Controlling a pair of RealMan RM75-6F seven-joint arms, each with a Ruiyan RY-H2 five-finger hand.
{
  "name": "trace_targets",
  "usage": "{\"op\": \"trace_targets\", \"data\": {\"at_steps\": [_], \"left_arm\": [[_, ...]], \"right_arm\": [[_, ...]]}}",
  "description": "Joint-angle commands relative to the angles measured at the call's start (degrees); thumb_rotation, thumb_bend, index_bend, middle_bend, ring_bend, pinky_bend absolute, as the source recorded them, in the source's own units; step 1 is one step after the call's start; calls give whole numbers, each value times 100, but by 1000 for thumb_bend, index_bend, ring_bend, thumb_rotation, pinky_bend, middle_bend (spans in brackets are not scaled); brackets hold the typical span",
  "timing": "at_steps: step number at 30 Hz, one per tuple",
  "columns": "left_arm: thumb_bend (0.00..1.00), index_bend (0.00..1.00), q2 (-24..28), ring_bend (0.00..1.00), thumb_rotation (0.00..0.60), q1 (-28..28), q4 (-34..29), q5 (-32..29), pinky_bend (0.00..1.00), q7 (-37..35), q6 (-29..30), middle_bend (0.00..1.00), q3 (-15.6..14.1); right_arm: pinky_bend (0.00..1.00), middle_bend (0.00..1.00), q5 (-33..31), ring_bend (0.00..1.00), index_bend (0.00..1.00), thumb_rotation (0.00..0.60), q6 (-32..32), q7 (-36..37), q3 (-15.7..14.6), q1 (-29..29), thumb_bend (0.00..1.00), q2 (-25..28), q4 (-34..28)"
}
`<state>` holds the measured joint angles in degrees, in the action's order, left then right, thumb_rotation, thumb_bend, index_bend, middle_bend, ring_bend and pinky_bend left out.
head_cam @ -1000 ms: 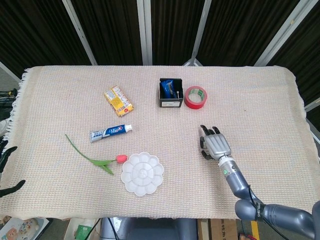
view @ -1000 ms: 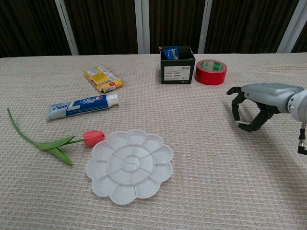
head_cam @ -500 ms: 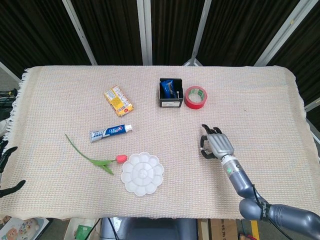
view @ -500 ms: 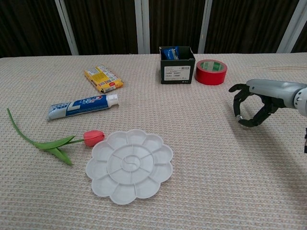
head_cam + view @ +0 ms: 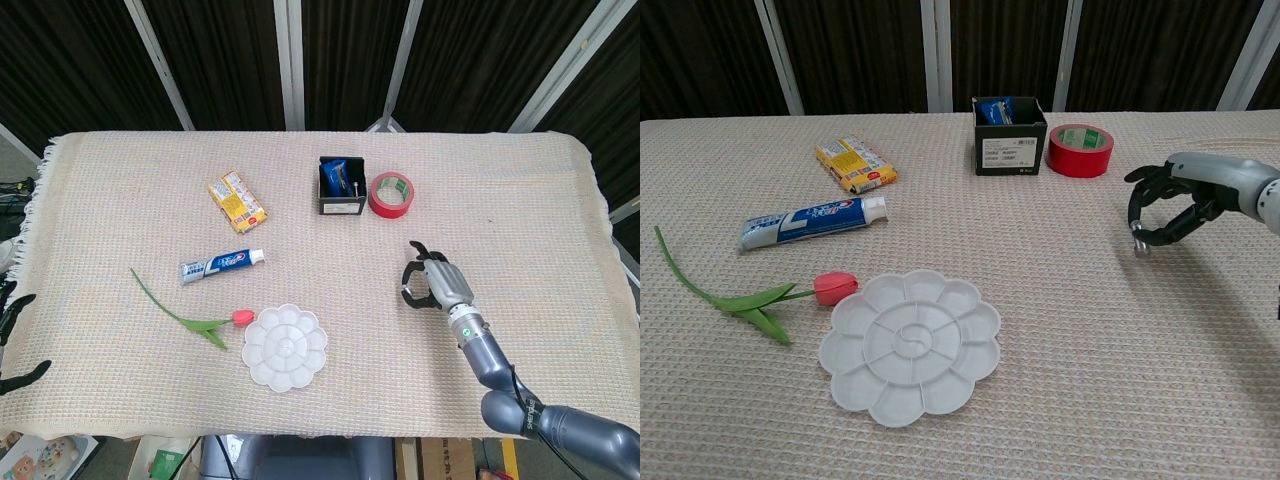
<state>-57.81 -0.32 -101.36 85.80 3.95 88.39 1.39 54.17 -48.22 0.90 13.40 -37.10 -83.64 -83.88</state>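
Looking at our right hand, we see it hanging over the cloth with curled fingers holding a small silver metal piece. The red tape roll lies flat, ahead of it and a bit to the left, near. Our left hand is partly in sight at the left edge. Since a second ago, the right hand has risen a little.
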Motion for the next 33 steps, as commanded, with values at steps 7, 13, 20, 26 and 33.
{"op": "trace_targets", "data": {"at_steps": [7, 13, 20, 26, 33], "left_arm": [[251, 171, -22, 0, 600, -7, -9, -6, 0, 63, -14, 0, -4], [251, 172, -38, 0, 600, 0, -13, -25, 0, 102, 7, 0, 7], [251, 173, -31, 0, 600, -1, -16, -21, 0, 93, 1, 0, 2], [252, 174, -34, 0, 600, -4, -17, -25, 0, 108, -7, 0, 0], [251, 174, -40, 0, 600, 2, -25, -24, 0, 132, 3, 0, -2]], "right_arm": [[90, 77, 899, 181, 625, 600, -28, 1430, 95, 281, 416, -208, 552], [90, 77, 1137, 181, 625, 600, 58, 2008, 69, 327, 416, -357, 817], [87, 77, 1382, 181, 631, 600, -17, 2479, 51, 376, 415, -574, 1186], [87, 77, 1506, 181, 632, 600, -53, 2558, 9, 386, 415, -629, 1323], [87, 77, 1515, 181, 632, 600, -13, 2592, -22, 402, 416, -647, 1398]]}}
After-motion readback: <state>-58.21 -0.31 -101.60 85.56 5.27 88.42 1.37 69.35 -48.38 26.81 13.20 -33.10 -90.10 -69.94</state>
